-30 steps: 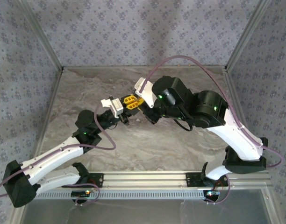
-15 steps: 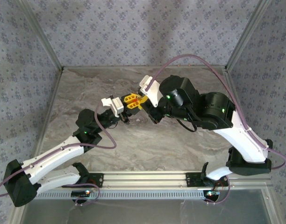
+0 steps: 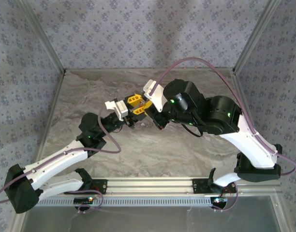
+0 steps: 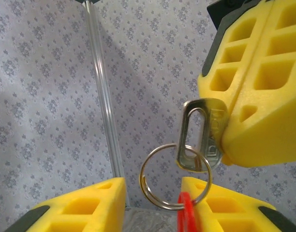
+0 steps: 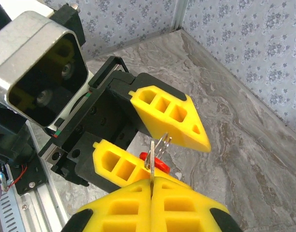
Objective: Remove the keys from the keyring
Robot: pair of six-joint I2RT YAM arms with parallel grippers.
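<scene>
Newly parts left gripper (image 4: 153,205) jaws around keyring (image 4: 186,217) at lower centre, holds right gripper (image 4: 232,113) jaws clamped on key (image 4: 194,140) mid-right; leaves ring unheld, key unremoved.

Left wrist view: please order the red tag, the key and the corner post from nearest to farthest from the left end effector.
1. Red tag: low, between the left end effector's fingers.
2. Key: higher, to the right, pinched by the right end effector.
3. Corner post: far behind, on the left, at the wall.
</scene>
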